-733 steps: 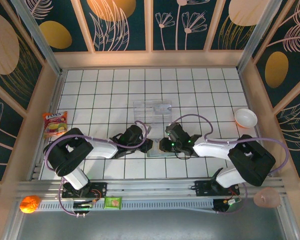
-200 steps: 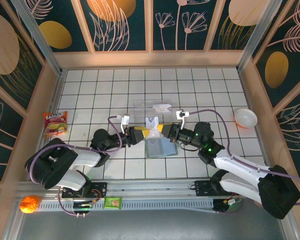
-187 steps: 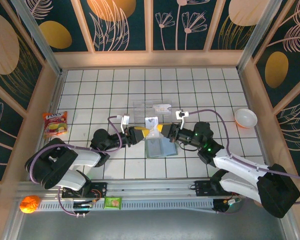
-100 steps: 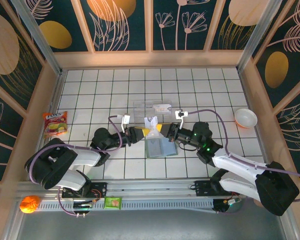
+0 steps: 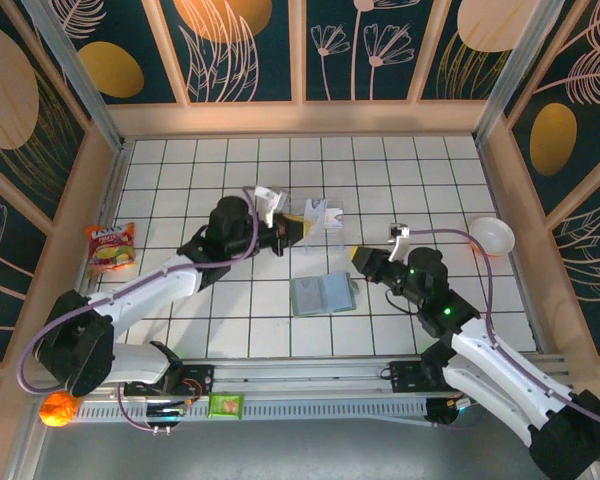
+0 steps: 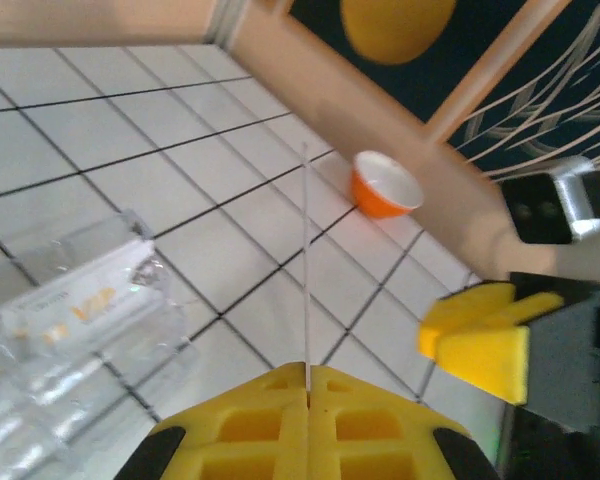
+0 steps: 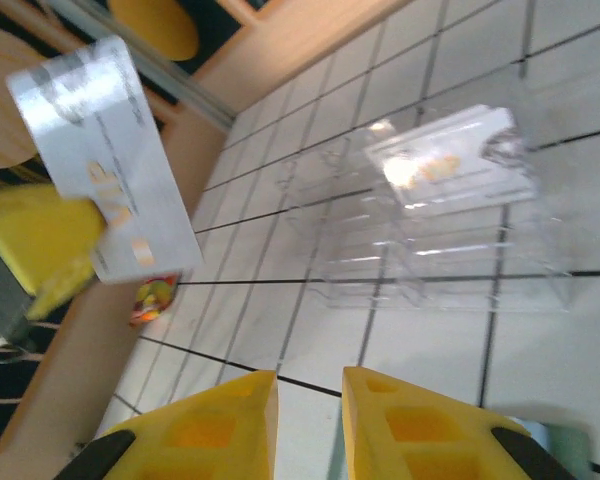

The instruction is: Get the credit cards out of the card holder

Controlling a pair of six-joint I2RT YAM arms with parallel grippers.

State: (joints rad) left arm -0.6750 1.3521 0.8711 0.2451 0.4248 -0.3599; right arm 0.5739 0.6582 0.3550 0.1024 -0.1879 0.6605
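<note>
Card holder [image 5: 322, 293] lies open on the tiles, nearest the arm bases. Just beyond its right edge, the right gripper [image 7: 309, 396] hangs empty, jaws slightly apart. Farther beyond the card holder, the left gripper [image 6: 307, 376] pinches one silver card [image 7: 110, 215], beside a clear stand [image 7: 432, 205].

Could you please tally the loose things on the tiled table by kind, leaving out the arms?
Cards: 2 (one in the left tool, one on the clear stand)
Card holder: 1
Clear stand: 1
Bowl: 1
Snack bag: 1
Total: 6
</note>
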